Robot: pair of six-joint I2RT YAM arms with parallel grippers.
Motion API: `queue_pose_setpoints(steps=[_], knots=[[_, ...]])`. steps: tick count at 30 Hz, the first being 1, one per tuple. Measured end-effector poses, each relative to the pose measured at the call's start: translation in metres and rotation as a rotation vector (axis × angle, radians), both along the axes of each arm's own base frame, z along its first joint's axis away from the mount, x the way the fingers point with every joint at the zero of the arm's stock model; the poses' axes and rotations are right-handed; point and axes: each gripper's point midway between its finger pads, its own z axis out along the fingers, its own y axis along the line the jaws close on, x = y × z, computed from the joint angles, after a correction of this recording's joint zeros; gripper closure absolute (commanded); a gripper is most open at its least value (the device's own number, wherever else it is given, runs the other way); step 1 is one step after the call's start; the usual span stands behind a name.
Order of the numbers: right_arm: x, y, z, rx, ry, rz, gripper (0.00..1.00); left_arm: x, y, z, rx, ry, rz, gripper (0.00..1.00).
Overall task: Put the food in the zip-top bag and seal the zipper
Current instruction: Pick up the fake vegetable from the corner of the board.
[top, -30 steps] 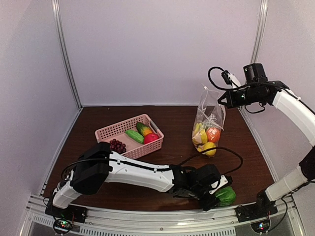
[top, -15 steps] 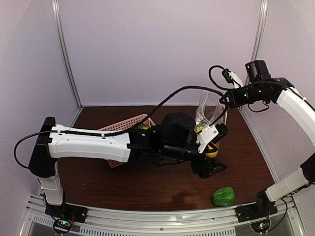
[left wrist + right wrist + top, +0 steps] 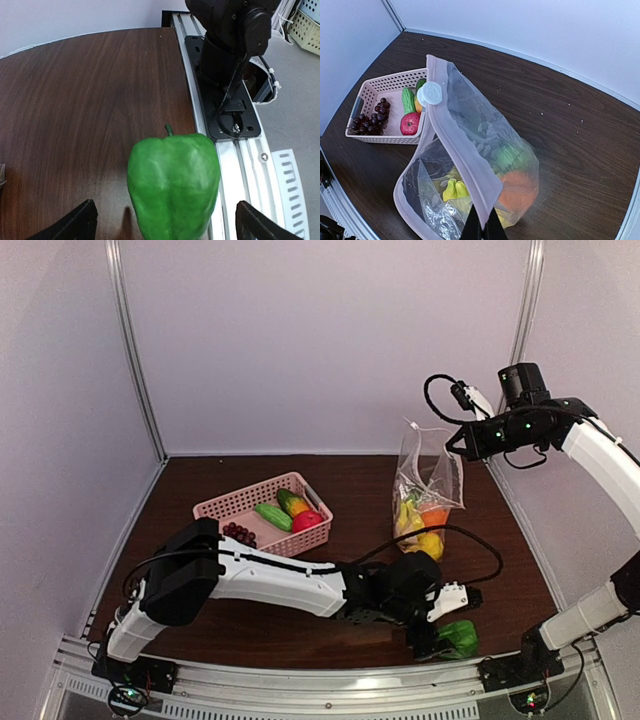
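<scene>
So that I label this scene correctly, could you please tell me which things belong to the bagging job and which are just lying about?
Job: zip-top bag, zipper, green pepper, cucumber, apple, grapes; left gripper open around the pepper, right gripper shut on the bag.

Lying about: pink basket, metal rail.

Half a second back the left arm was up in the air, reaching across toward the zip-top bag. Now it has swung down low again along the front of the table (much where it lay a second ago). The left gripper is back at the green pepper, jaws spread wider than before, one fingertip on either side, neither touching.
</scene>
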Motion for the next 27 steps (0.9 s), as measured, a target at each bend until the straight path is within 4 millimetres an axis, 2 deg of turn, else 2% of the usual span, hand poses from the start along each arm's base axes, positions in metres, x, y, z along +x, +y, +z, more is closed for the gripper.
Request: queue_pose_setpoints(steps=[4,9,11,14,15,20,24,27], knots=[[0.000,0.000,0.000,0.000,0.000,0.000,1.00,0.004,-0.017,-0.002,-0.021,-0.004,-0.001,0.07],[0.000,0.000,0.000,-0.001,0.000,-0.001,1.00,0.000,-0.031,-0.004,-0.037,0.017,-0.031,0.23],[0.000,-0.001,0.000,-0.003,-0.001,-0.002,1.00,-0.005,-0.029,-0.008,-0.025,0.034,-0.052,0.26],[0.001,-0.001,0.000,-0.007,-0.003,-0.003,1.00,-0.012,-0.024,-0.012,-0.004,0.057,-0.088,0.22],[0.001,-0.001,0.000,-0.007,-0.003,-0.003,1.00,-0.014,-0.023,-0.014,0.005,0.065,-0.097,0.23],[0.001,-0.001,0.000,-0.007,-0.003,-0.003,1.00,-0.018,-0.017,-0.020,0.043,0.088,-0.105,0.49],[0.001,-0.002,-0.001,-0.011,-0.004,-0.008,1.00,-0.016,-0.012,-0.017,0.052,0.092,-0.087,0.52],[0.002,-0.004,-0.001,-0.022,-0.008,-0.014,1.00,-0.016,0.007,-0.005,0.069,0.089,-0.062,0.53]])
